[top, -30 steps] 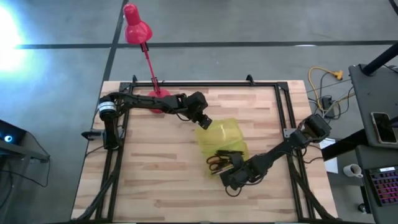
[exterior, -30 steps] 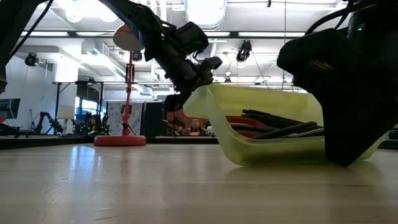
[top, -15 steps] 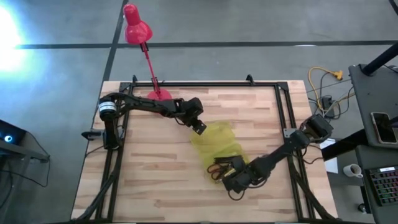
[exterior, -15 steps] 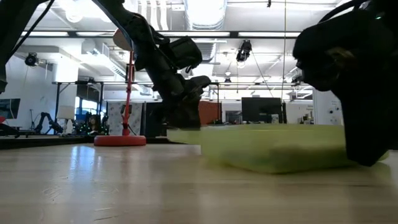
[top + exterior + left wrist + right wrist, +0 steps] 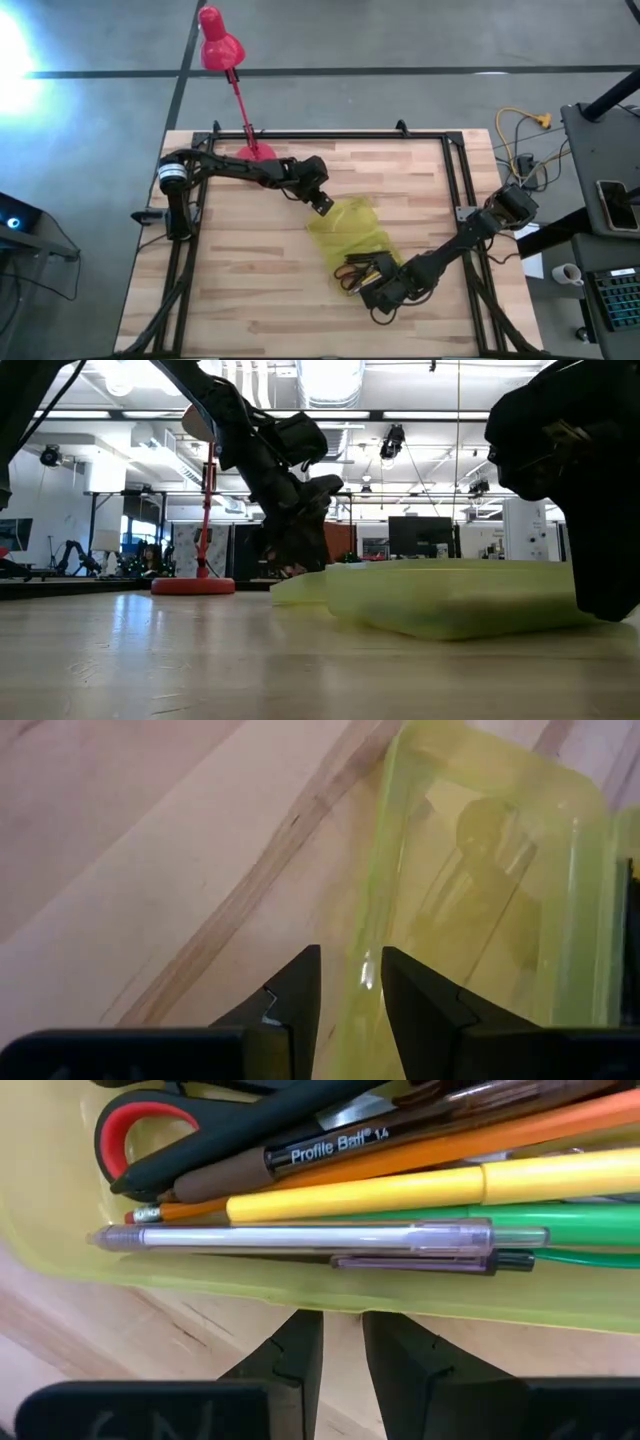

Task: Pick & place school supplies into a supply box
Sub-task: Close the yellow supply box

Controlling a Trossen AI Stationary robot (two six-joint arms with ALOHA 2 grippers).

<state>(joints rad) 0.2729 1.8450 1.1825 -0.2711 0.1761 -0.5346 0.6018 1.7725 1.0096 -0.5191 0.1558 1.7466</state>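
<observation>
The translucent yellow-green supply box [image 5: 350, 232] lies flat on its bottom in the middle of the table [image 5: 450, 595]. Inside it lie red-handled scissors [image 5: 140, 1125], a yellow marker [image 5: 400, 1185], a green pen [image 5: 560, 1220], a clear pen [image 5: 300, 1237], a brown pen and an orange pencil. My left gripper [image 5: 322, 205] is at the box's far end, with a finger on either side of the rim [image 5: 350, 970]. My right gripper [image 5: 380, 290] is at the box's near side. Its fingers stand a narrow gap apart, tips at the outer wall [image 5: 300, 1290]. My left gripper stands part open over the rim of the box's far end [image 5: 368, 955], not pinching it. It comes slanting down from the table's far left. The box rests flat on the table. My right gripper has its fingertips at the near wall's outer side; whether they touch I cannot tell.
A red desk lamp [image 5: 222, 45] stands with its base [image 5: 195, 585] at the table's far edge, behind the left arm. A black frame runs along the table's edges. Bare wood lies to the left of the box and in front of it.
The box's far end, held up tilted by my left gripper a second ago, has come down, and the box now lies flat. It has also shifted a little toward the table's left. My left gripper went down with it. My right gripper moved slightly toward the near edge.
</observation>
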